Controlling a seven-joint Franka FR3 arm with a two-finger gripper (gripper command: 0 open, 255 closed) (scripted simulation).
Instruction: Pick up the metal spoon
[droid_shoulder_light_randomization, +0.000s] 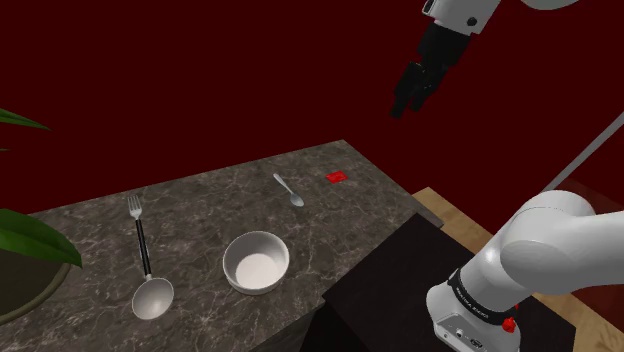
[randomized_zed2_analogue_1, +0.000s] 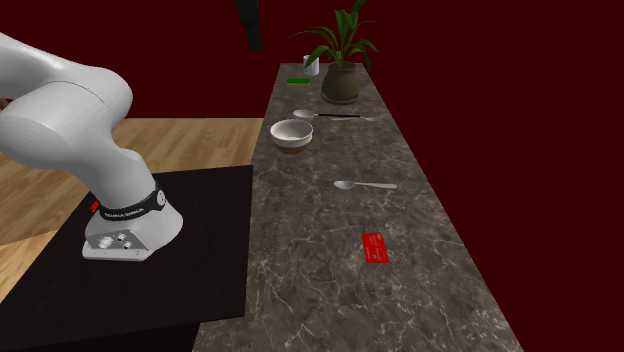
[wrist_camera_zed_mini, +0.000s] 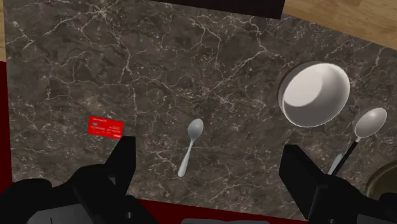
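Observation:
A small silver spoon (droid_shoulder_light_randomization: 289, 190) lies flat on the dark marbled counter (droid_shoulder_light_randomization: 210, 195), near the end closest to the arm's stand. It also lies on the counter in the second exterior view (randomized_zed2_analogue_1: 366, 185) and under the hand in the wrist view (wrist_camera_zed_mini: 190, 146). My black gripper (droid_shoulder_light_randomization: 408, 98) hangs high above the counter's end, well clear of the spoon. Seen from the wrist, the gripper (wrist_camera_zed_mini: 208, 149) is open with its fingers (wrist_camera_zed_mini: 124, 159) wide apart and nothing between them; the spoon lies far below the gap.
A red card (droid_shoulder_light_randomization: 336, 177) lies next to the spoon. A white bowl (droid_shoulder_light_randomization: 256, 262) and a black-handled ladle (droid_shoulder_light_randomization: 150, 285) sit farther along the counter. A potted plant (randomized_zed2_analogue_1: 343, 60), a green item (randomized_zed2_analogue_1: 298, 81) and a white cup (randomized_zed2_analogue_1: 311, 65) stand at the far end.

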